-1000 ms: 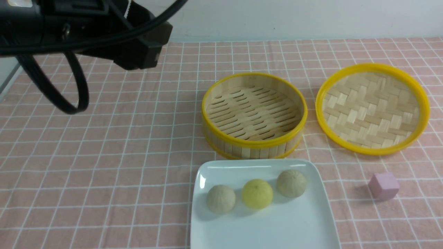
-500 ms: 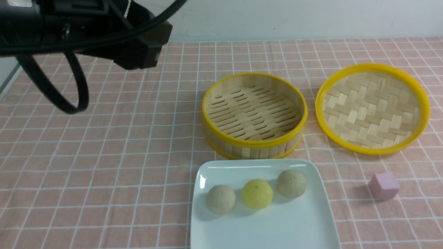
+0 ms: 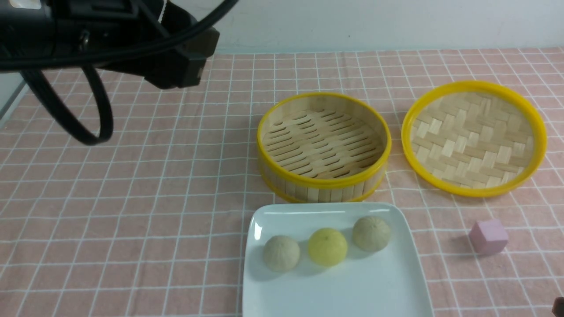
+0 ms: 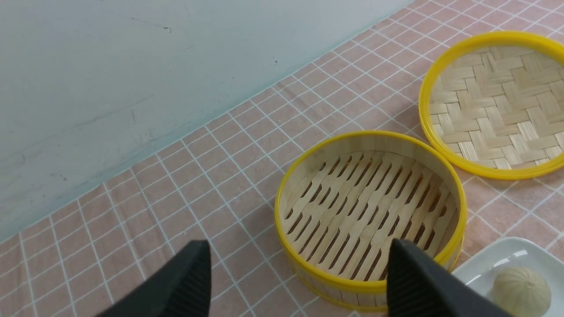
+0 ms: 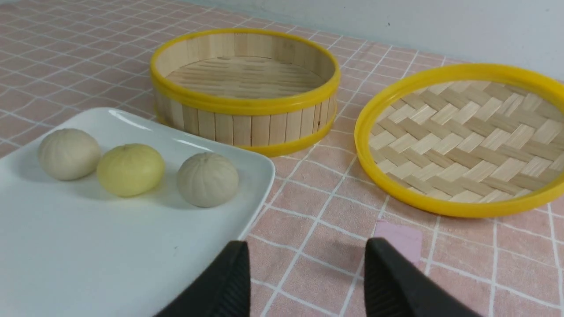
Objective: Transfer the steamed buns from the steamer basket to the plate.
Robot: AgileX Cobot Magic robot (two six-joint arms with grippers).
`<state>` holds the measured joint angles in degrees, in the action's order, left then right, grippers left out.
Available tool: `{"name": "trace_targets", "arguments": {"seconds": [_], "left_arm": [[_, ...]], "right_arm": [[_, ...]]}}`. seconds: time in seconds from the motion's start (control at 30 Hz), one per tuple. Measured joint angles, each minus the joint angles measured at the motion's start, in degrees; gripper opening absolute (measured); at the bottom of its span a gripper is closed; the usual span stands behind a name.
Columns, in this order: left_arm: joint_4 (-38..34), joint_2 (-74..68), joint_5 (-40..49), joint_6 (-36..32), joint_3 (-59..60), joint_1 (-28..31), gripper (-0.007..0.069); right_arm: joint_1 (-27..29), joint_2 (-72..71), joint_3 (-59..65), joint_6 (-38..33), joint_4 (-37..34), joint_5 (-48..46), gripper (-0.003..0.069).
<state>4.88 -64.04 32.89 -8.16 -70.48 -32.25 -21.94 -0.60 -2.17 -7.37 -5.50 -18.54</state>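
You have bright, even light, coming from above and somewhat from the right: the three pleated round steamed buns point(image 3: 327, 246) and the small pink cube point(image 3: 488, 237) throw soft shadows leftward. The glossy white square plate point(image 3: 335, 290) shows small glare streaks along its far rim. The black left arm point(image 3: 88, 39), close to the front lens, reads dark and slightly soft.

No readable text, labels, brands or numbers on anything in view

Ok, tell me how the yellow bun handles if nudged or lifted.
Round, so the yellow bun would probably roll across the glossy plate if nudged. Its matte pleated skin likely grips well. Small, so probably light.
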Motion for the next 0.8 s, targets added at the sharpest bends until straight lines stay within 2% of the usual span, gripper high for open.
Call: {"name": "trace_targets", "arguments": {"seconds": [0.53, 0.8], "left_arm": [[0.0, 0.0, 1.1, 0.0, 0.0, 0.0, 0.053], [0.0, 0.0, 1.3, 0.0, 0.0, 0.0, 0.053]], "right_arm": [[0.0, 0.1, 3.2, 0.1, 1.7, -1.7, 0.0368], [0.0, 0.1, 3.0, 0.6, 6.4, -3.0, 0.0368]]}}
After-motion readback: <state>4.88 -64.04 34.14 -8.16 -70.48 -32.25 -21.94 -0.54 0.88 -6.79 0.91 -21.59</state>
